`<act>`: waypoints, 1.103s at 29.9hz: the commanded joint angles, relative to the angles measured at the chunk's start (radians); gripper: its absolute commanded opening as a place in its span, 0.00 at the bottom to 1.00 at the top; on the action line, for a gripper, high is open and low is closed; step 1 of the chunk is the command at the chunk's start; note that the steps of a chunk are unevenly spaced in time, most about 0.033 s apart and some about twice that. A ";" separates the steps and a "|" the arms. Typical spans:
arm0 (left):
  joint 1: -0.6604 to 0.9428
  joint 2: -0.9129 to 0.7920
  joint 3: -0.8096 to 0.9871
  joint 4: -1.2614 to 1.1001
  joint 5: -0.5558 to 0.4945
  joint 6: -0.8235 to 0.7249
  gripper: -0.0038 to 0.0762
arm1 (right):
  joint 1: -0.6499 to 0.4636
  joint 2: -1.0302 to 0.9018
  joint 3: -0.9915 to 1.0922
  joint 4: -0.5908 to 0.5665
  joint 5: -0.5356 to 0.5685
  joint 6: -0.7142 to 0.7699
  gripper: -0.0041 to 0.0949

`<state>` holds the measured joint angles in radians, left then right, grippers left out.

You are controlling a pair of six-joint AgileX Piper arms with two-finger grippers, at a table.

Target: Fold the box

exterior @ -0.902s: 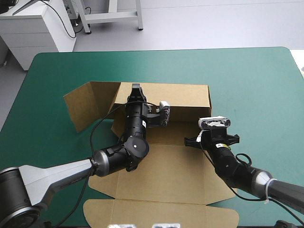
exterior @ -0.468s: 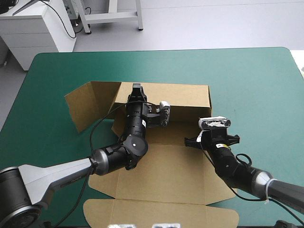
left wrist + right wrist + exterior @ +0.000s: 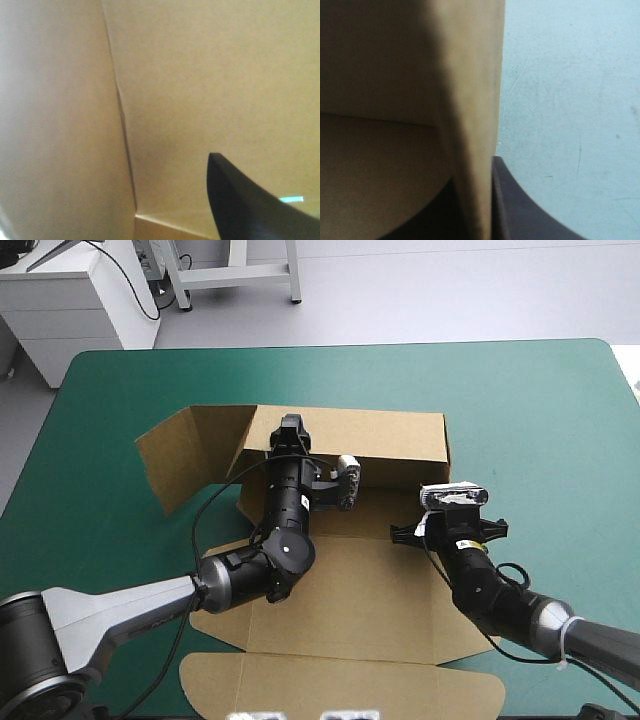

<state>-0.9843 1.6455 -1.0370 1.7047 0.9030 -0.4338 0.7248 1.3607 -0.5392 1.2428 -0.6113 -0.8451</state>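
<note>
The teal-green table cover (image 3: 520,400) lies under everything. The brown box (image 3: 350,610) sits in the middle of it. Since just before, its far wall (image 3: 380,435) stands a bit taller. On the left, a side flap (image 3: 185,455) leans up and out. My left pincer (image 3: 288,426) is against the far wall's inside. It is partly spread. The lid (image 3: 340,685) lies flat at the near edge. On the right, my right pincer (image 3: 477,200) pinches the box's upright right wall.
</note>
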 commanded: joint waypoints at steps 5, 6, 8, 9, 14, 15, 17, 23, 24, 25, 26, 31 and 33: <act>-0.149 -0.039 -0.026 0.043 0.199 -0.066 0.53 | -0.036 -0.039 -0.077 -0.044 0.025 -0.123 0.02; -0.167 -0.039 -0.026 0.043 0.216 -0.073 0.53 | -0.063 -0.034 -0.094 -0.032 0.073 -0.142 0.02; -0.199 -0.039 -0.026 0.043 0.244 -0.073 0.53 | -0.135 -0.024 -0.126 -0.009 0.181 -0.165 0.02; -0.206 -0.039 -0.026 0.043 0.253 -0.073 0.53 | -0.182 -0.019 -0.142 -0.006 0.240 -0.170 0.02; -0.252 -0.039 -0.026 0.043 0.319 -0.083 0.53 | -0.340 0.010 -0.206 -0.008 0.455 -0.199 0.02; -0.257 -0.039 -0.026 0.043 0.330 -0.097 0.53 | -0.361 0.013 -0.215 -0.008 0.476 -0.211 0.02; -0.272 -0.039 -0.026 0.031 0.345 -0.105 0.53 | -0.404 0.023 -0.239 -0.006 0.532 -0.221 0.02; -0.284 -0.041 -0.040 -0.028 0.355 -0.105 0.52 | -0.455 0.063 -0.298 -0.029 0.657 -0.222 0.02; -0.284 -0.043 -0.052 -0.065 0.346 -0.089 0.50 | -0.455 0.069 -0.303 -0.040 0.665 -0.222 0.02; -0.281 -0.051 -0.071 -0.124 0.326 -0.045 0.45 | -0.455 0.074 -0.309 -0.042 0.673 -0.222 0.02; -0.280 -0.061 -0.095 -0.186 0.302 0.006 0.36 | -0.455 0.076 -0.309 -0.042 0.673 -0.222 0.02; -0.241 -0.134 -0.214 -0.446 0.140 0.174 0.05 | -0.459 0.089 -0.309 -0.042 0.670 -0.220 0.02; -0.193 -0.169 -0.263 -0.611 0.080 0.257 0.05 | -0.459 0.090 -0.309 -0.042 0.672 -0.215 0.02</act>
<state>-1.2200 1.5590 -1.2141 1.2144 1.0295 -0.2662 0.2744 1.4831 -0.8124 1.1904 0.0655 -1.0682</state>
